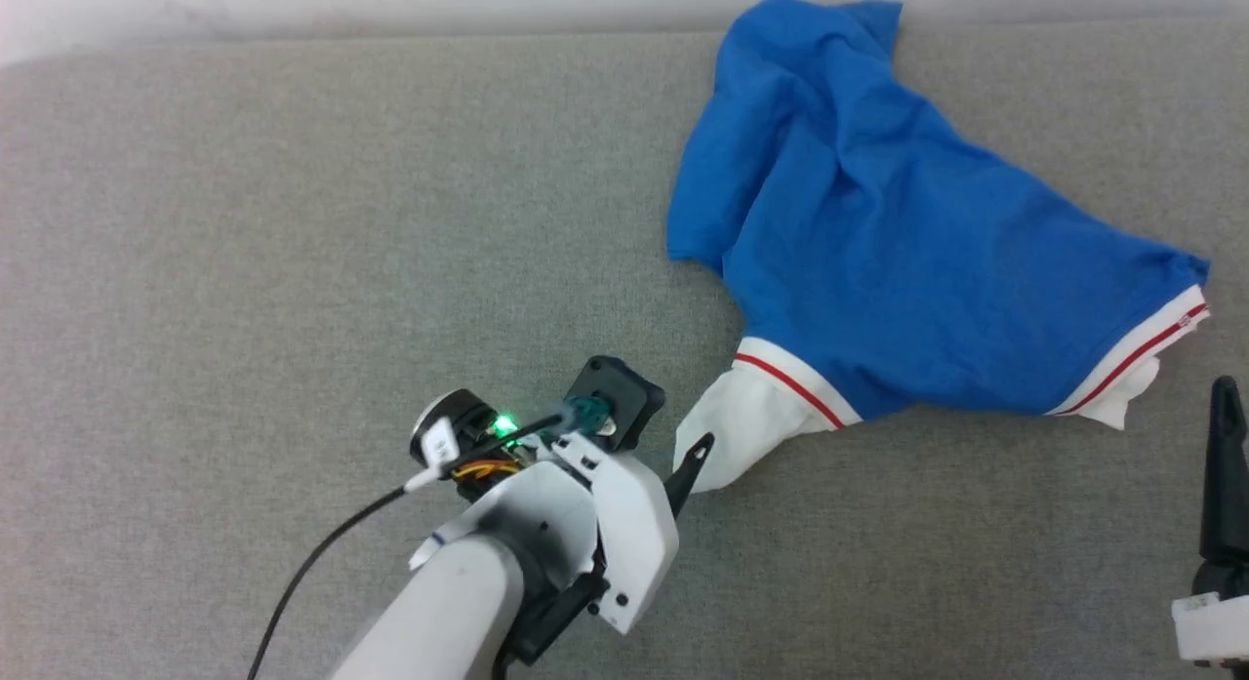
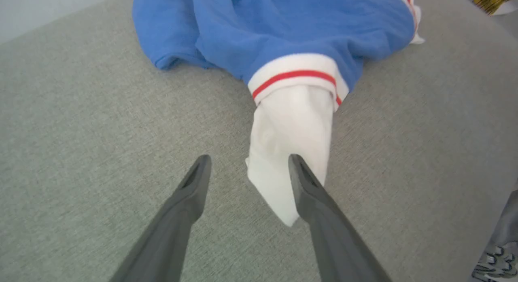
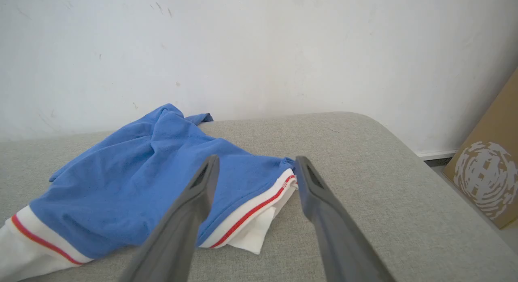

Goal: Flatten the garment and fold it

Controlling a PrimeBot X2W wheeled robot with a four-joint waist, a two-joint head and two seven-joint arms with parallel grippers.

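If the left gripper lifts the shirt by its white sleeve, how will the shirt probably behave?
Probably floppy: the shirt lies in soft wrinkles and folds, so it should hang limp rather than keep shape. It looks thin, so likely light. The textured grey surface may drag on the trailing cloth.

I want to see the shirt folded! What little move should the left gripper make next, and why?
Probably lower the left gripper to the white sleeve: its fingers are open but still above the sleeve's end, and the garment lies crumpled, so it needs pulling flat.
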